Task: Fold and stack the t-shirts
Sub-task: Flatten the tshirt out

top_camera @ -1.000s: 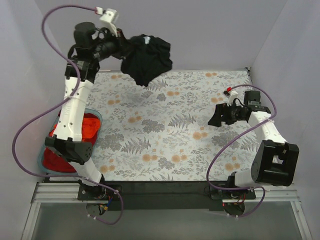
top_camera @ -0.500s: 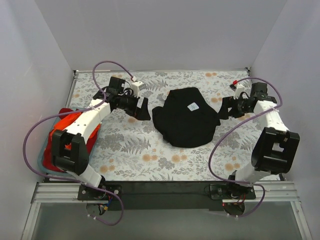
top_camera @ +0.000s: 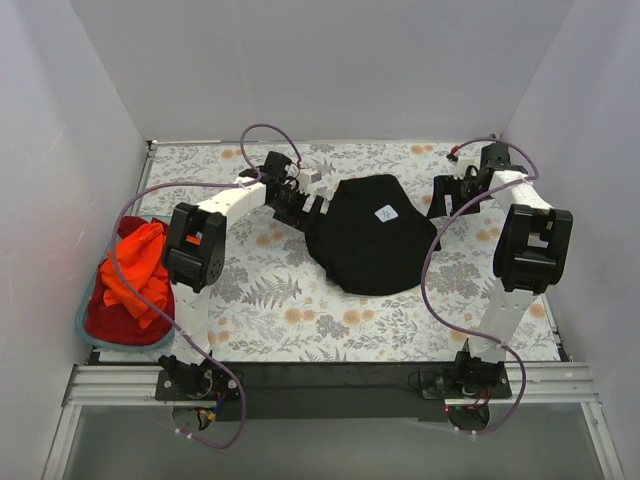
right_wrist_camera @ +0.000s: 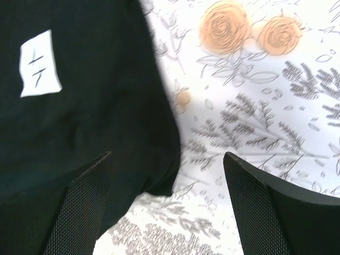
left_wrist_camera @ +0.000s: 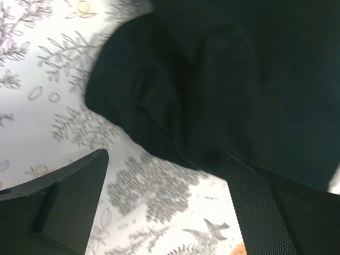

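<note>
— Where are the shirts?
— Orange shirts [top_camera: 135, 265] sit in the basket [top_camera: 81, 320], well left of the black shirt [top_camera: 372, 248], which lies rumpled on the tablecloth [top_camera: 300, 300].
— The grippers?
— Left gripper [top_camera: 312, 212] is at its left edge and right gripper [top_camera: 447, 197] at its right edge. Both are spread, holding nothing.

Black t-shirt [top_camera: 372, 240] lies bunched on the floral tablecloth [top_camera: 290, 300], white label [top_camera: 386, 212] up. Left gripper [top_camera: 316, 212] meets its left edge; right gripper [top_camera: 440, 198] stands just beside its upper right. Orange-red t-shirts [top_camera: 130, 280] fill the teal basket [top_camera: 82, 322], far left.
</note>
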